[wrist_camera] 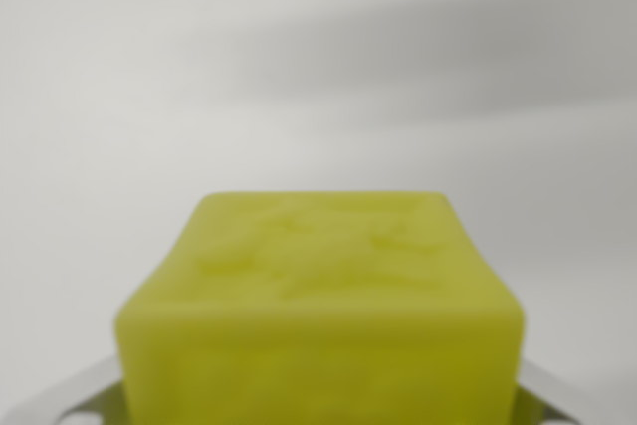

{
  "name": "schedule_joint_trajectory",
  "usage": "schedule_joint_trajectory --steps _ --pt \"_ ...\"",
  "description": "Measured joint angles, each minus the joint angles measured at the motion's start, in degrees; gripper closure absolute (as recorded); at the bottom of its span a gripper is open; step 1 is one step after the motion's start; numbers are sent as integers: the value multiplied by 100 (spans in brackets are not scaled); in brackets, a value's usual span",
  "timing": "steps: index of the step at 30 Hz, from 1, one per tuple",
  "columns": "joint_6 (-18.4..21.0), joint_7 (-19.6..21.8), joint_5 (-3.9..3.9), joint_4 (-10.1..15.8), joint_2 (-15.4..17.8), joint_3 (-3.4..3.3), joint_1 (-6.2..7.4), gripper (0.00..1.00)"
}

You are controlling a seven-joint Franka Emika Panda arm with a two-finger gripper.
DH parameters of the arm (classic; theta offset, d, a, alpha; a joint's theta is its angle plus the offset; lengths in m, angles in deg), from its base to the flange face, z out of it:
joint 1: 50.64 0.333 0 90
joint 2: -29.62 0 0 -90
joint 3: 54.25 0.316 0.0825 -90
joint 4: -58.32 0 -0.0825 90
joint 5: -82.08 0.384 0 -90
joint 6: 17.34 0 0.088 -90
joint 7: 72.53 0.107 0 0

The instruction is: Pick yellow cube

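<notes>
The yellow cube fills the lower middle of the wrist view, very close and blurred, with faint raised marks on its top face. My gripper sits around it. Only silver bits of the fingers show, one finger at the wrist view's left and the other at the right. Each meets a flank of the cube, so the gripper looks shut on it. The cube's bottom edge and the fingertips are cut off by the frame.
Behind the cube lies a plain white surface. A soft grey shadow band crosses the upper right. No other object is in view.
</notes>
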Motion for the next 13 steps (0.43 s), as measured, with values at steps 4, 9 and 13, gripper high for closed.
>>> schedule_joint_trajectory --steps 4,9,13 --pt "92 2 -3 -40 52 0 0 100" --pt "139 4 -5 -62 79 0 0 100" --pt "140 4 -5 -62 80 0 0 100"
